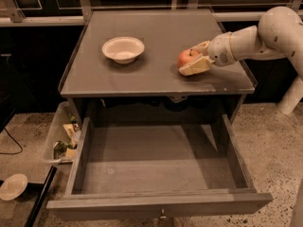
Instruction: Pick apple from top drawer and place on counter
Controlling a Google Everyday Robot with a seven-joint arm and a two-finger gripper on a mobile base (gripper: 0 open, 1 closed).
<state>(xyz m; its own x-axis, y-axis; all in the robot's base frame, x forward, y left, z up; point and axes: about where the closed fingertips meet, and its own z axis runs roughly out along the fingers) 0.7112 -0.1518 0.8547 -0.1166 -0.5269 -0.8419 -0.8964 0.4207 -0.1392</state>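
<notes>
The red apple (185, 57) rests on the grey counter (156, 37) at its right front. My gripper (189, 60) reaches in from the right and is opening around the apple, with one pale finger (195, 66) in front of it and the other behind it. The top drawer (156, 164) is pulled fully open below the counter. Its grey floor holds nothing.
A white bowl (123, 49) stands on the counter's left half. A clear plastic bin of clutter (64, 138) sits on the floor left of the drawer. A white dish (13, 186) lies at the lower left. Speckled stone floor surrounds the cabinet.
</notes>
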